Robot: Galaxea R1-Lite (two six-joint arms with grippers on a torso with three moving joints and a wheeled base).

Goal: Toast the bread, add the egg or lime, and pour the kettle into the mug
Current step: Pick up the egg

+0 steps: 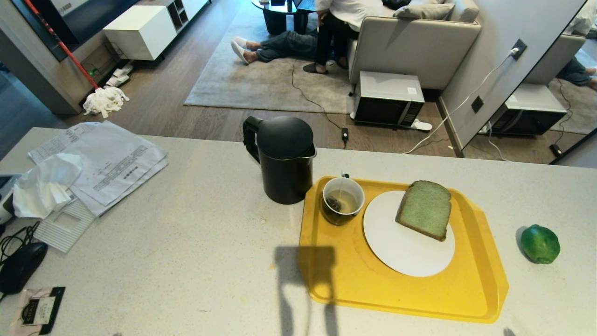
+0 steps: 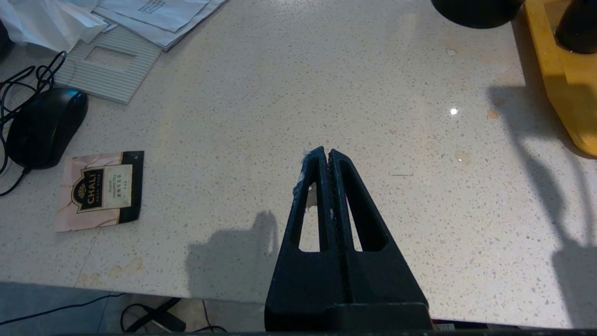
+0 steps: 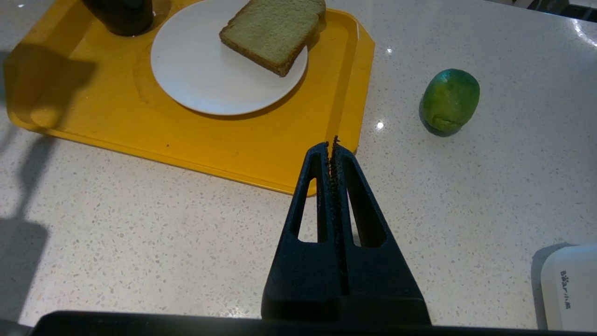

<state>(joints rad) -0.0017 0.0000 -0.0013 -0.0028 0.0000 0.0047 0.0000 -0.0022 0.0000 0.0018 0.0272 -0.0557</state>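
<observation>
The green bread [image 1: 424,209] [image 3: 274,31] lies on a white plate [image 1: 401,252] [image 3: 196,79] on a yellow tray [image 1: 354,280] [image 3: 140,126]. The dark mug [image 1: 342,200] stands on the tray's far left corner with liquid and a tea bag inside. The black kettle [image 1: 282,158] stands on the counter just left of the tray. The lime [image 1: 540,243] [image 3: 450,99] rests on the counter right of the tray. The egg is out of view. My left gripper [image 2: 326,153] is shut and empty above bare counter. My right gripper [image 3: 331,142] is shut and empty near the tray's front right edge. Neither arm shows in the head view.
Papers [image 1: 112,161] and a crumpled tissue [image 1: 44,184] lie at the counter's left, with a black mouse [image 1: 21,266] [image 2: 44,126] and a tea sachet [image 1: 37,310] [image 2: 100,189]. A white appliance corner [image 3: 569,289] sits by the right gripper. People are on the floor and sofa beyond, near a microwave [image 1: 387,98].
</observation>
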